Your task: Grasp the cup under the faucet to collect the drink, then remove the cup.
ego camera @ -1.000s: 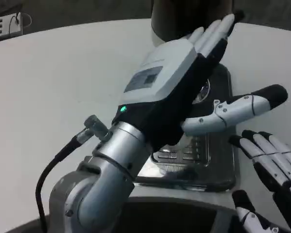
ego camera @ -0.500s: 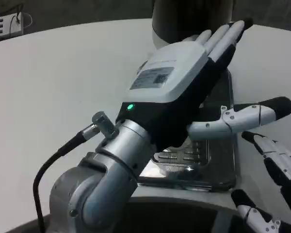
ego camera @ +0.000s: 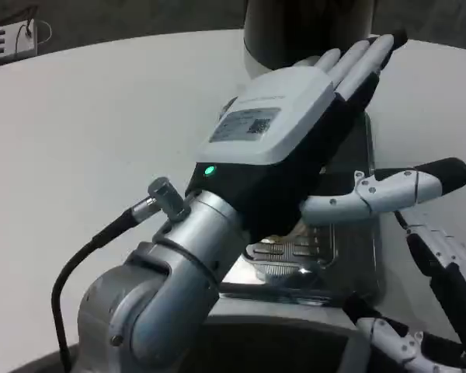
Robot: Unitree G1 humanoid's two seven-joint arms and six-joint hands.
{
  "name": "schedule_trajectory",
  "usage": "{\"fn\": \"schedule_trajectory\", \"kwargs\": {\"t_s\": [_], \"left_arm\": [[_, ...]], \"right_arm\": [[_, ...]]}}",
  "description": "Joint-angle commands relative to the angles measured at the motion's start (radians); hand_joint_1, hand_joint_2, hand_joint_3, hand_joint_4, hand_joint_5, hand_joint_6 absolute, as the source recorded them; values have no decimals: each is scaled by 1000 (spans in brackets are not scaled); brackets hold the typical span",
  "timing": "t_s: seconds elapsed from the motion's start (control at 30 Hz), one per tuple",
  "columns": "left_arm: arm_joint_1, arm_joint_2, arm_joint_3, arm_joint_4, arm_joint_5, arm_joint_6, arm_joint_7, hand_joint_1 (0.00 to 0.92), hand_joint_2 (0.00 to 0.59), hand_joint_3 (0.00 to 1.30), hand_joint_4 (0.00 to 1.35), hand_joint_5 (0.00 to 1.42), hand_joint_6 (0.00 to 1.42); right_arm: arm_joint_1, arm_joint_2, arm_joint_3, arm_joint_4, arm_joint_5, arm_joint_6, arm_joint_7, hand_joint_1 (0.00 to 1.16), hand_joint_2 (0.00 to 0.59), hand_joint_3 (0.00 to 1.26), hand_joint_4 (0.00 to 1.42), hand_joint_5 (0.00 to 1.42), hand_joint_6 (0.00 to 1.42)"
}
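- The left hand [ego camera: 295,132] hovers above the drip tray [ego camera: 349,256], its white back turned up toward the camera.
- Its fingers [ego camera: 357,58] lie straight and close together, pointing away toward the dark dispenser body [ego camera: 307,31] that stands at the far end of the drip tray; the thumb [ego camera: 388,190] sticks out sideways over the tray's right part. The hand holds nothing.
- The silver left forearm [ego camera: 163,287] rises from the near side of the drip tray, with a black cable [ego camera: 85,256] looping off its left side and a green light [ego camera: 210,171] glowing at the wrist.
- The right hand [ego camera: 435,295] sits just right of the drip tray's near corner, cut by the picture's edge; its fingers [ego camera: 443,249] look apart and hold nothing.
- The drip tray, shiny metal with a slotted grille, rests on the white counter [ego camera: 101,132].
- The cup cannot be made out; the left hand covers the stretch of tray in front of the dispenser body, so I cannot tell where it stands.
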Motion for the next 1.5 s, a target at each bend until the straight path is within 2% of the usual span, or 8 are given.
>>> {"fn": "schedule_trajectory", "kwargs": {"t_s": [0.03, 0.23, 0.9, 1.07, 1.2, 1.33, 1.5], "left_arm": [[17, 5, -10, 13, -8, -13, -29, 0, 145, 0, 0, 24, 7], [19, 2, -9, 15, -8, -16, -24, 0, 145, 0, 0, 24, 7], [31, 8, 9, -5, 0, -19, -23, 0, 145, 0, 0, 19, 0], [66, -11, 33, -38, 13, -46, 54, 0, 154, 0, 0, 11, 0], [119, -28, 74, -70, 8, -96, 164, 0, 166, 0, 0, 2, 0], [195, -56, 119, -110, 23, -147, 297, 0, 178, 0, 0, 9, 0], [309, -56, 160, -150, 32, -178, 354, 0, 181, 0, 0, 9, 0]], "right_arm": [[-40, 24, 28, 29, 13, 24, -5, 372, 297, 25, 52, 63, 162], [-89, 44, 59, 53, 7, 52, -8, 375, 296, 23, 46, 62, 162], [-177, 51, 84, 137, 7, 91, -15, 425, 272, 0, 0, 0, 82], [-186, 48, 82, 147, 16, 92, -15, 425, 259, 0, 0, 0, 69], [-193, 46, 86, 156, 27, 87, -12, 426, 263, 0, 0, 0, 67], [-208, 43, 95, 171, 34, 84, -8, 429, 263, 0, 0, 0, 66], [-224, 39, 101, 186, 57, 88, 3, 436, 261, 0, 0, 0, 65]]}}
